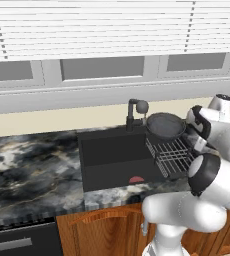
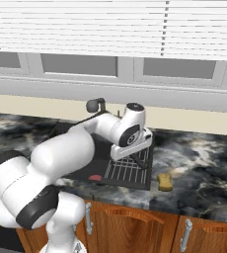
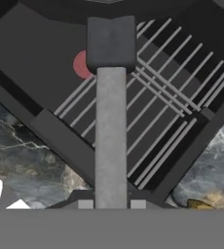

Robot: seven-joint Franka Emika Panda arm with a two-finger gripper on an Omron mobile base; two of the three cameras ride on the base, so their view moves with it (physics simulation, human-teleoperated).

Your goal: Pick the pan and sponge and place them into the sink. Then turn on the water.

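Left base view: the round dark grey pan point(image 1: 165, 126) is raised above the wire dish rack point(image 1: 173, 156), which spans the right part of the black sink point(image 1: 112, 157); the pan's bowl sits just right of the black faucet point(image 1: 135, 114), and its handle runs right toward the white arm. A red drain spot point(image 1: 136, 179) marks the near edge of the basin floor. Hand view: the long grey handle point(image 3: 110, 138) runs straight up from between the jaws point(image 3: 111, 204), which are closed on it, over the rack wires and drain spot. Right base view: the yellow sponge point(image 2: 165, 182) lies on the marbled desk point(image 2: 204, 168), just right of the rack's near corner and apart from the sink.
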